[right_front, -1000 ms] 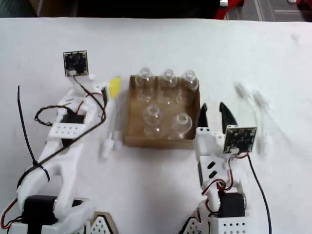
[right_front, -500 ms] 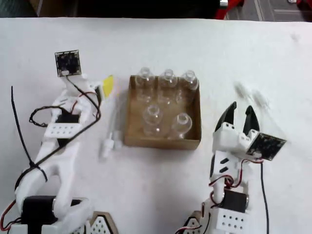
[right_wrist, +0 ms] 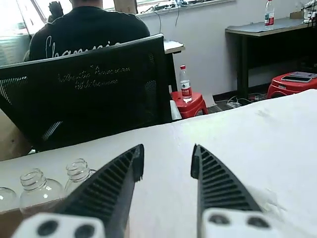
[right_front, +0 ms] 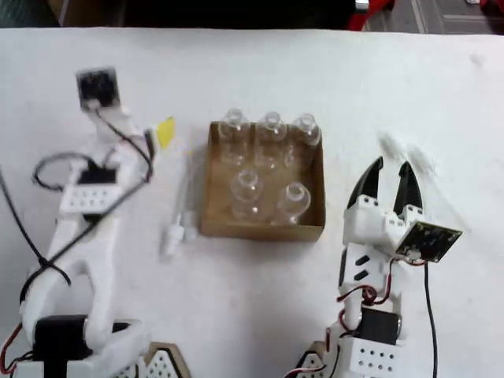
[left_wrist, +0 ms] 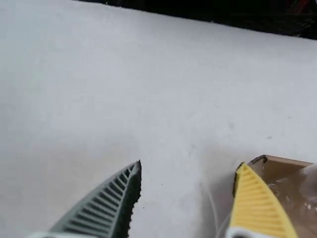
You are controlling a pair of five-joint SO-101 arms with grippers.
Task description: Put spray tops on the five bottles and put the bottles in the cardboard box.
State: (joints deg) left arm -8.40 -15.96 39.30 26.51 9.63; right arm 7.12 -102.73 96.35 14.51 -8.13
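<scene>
A cardboard box (right_front: 206, 224) in the middle of the table holds several clear bottles (right_front: 272, 126), all uncapped. Two white spray tops (right_front: 176, 231) with their thin tubes lie on the table just left of the box. More spray tops (right_front: 409, 157) lie faintly at the right. My left gripper (right_front: 160, 135), one finger yellow, hovers open left of the box's far corner; its own view shows the left gripper (left_wrist: 190, 166) over bare table beside the box corner (left_wrist: 280, 166). My right gripper (right_front: 388, 172) stands open right of the box, empty. Past the right gripper (right_wrist: 168, 153) two bottle necks (right_wrist: 79, 169) show.
The white table (right_front: 260, 71) runs wide behind and in front of the box. Both arm bases stand at the near edge. Beyond the table's far edge are a black office chair (right_wrist: 99, 84) and other furniture.
My left arm has drawn away from the box toward the far left. My right arm swung from the box's right edge out to the right, its fingers staying apart.
</scene>
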